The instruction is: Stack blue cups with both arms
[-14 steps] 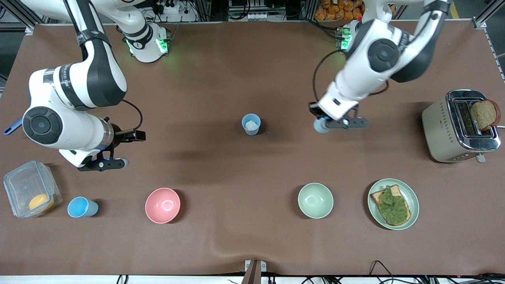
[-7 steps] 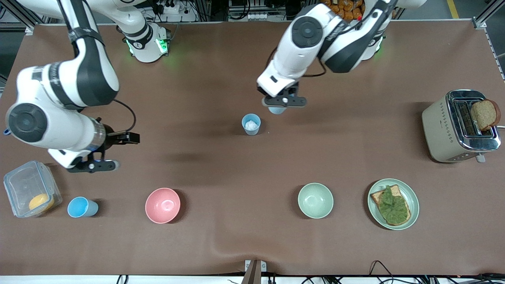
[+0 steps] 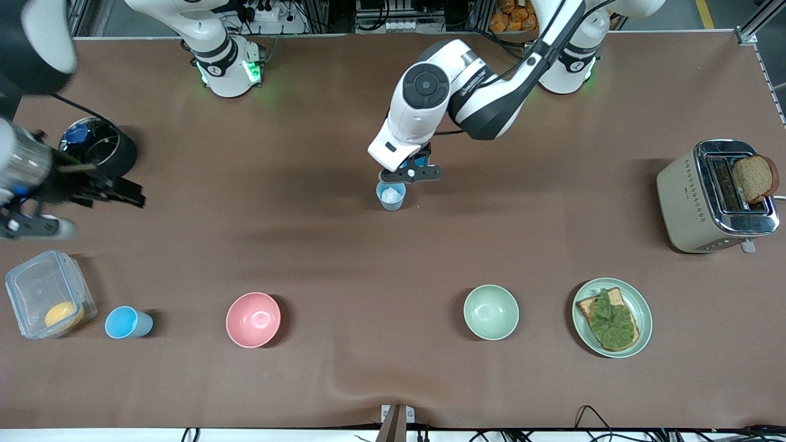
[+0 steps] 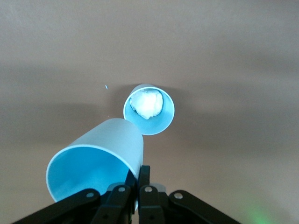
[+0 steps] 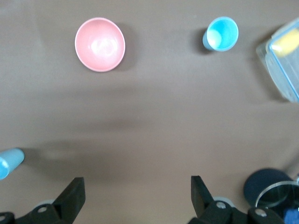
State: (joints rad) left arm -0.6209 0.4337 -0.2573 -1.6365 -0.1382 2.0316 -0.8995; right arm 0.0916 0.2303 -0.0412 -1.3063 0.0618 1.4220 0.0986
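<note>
Held blue cup (image 4: 96, 165) tilted over white-filled cup (image 3: 391, 195); third cup (image 3: 128, 323) beside pink bowl (image 3: 253, 320)

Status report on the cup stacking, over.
Left end effector shut on blue cup, over the centre cup. White lump inside it. Right end effector open, moving away.

My left gripper (image 3: 410, 174), clamped on a blue cup (image 4: 96, 165), now hangs just over the white-filled cup (image 3: 391, 195) at the table's middle; a second ago it was well off at that cup's three o'clock, then at its one o'clock. My right gripper (image 3: 37, 227), fingers spread and empty, has swung out toward nine o'clock, to the view's edge, uncovering a black round container (image 3: 98, 146) at my right arm's end.
</note>
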